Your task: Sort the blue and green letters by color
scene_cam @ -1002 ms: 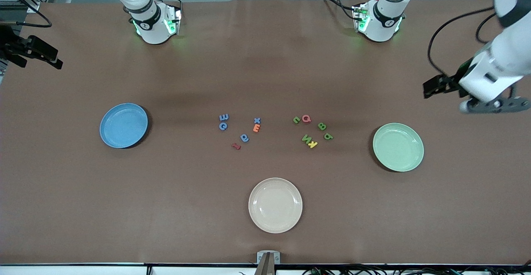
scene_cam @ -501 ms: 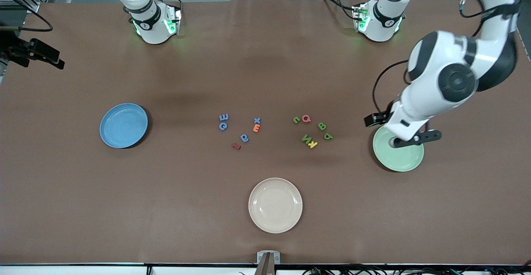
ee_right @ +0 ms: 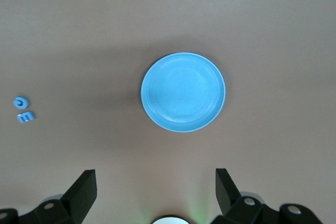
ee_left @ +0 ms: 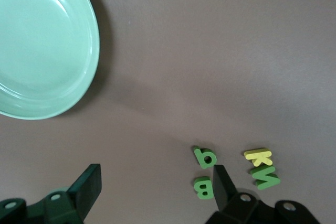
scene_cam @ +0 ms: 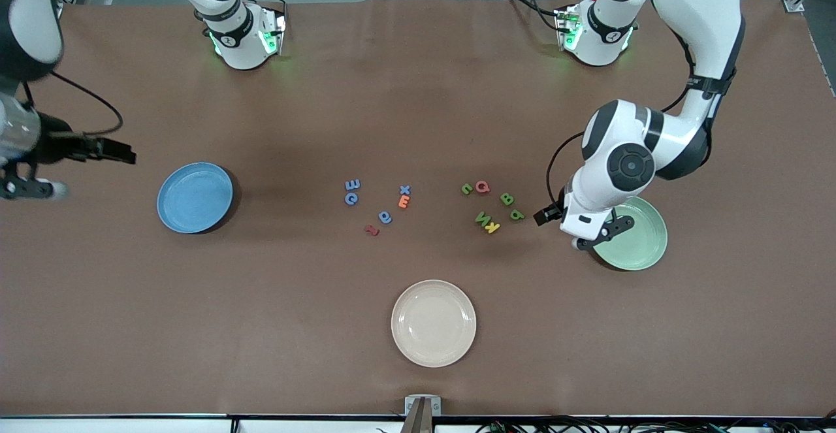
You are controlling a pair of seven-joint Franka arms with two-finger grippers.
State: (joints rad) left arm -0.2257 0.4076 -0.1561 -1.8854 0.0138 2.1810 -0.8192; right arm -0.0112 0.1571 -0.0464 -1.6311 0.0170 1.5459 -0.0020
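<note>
Currently, blue and green letters (scene_cam: pixel 385 217) lie loose on the table (scene_cam: pixel 418 93); plates bare; left gripper (ee_left: pixel 157 192) and right gripper (ee_right: pixel 156 192) spread, empty.

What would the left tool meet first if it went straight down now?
Probably bare table between the green plate and green P; the open left tool hangs above that gap, though height is unclear.

green plate (scene_cam: pixel 643 250) partly hidden by left arm

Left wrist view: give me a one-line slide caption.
Open left end effector above brown table, pale green round plate alongside green foam letters and a yellow K.
</note>
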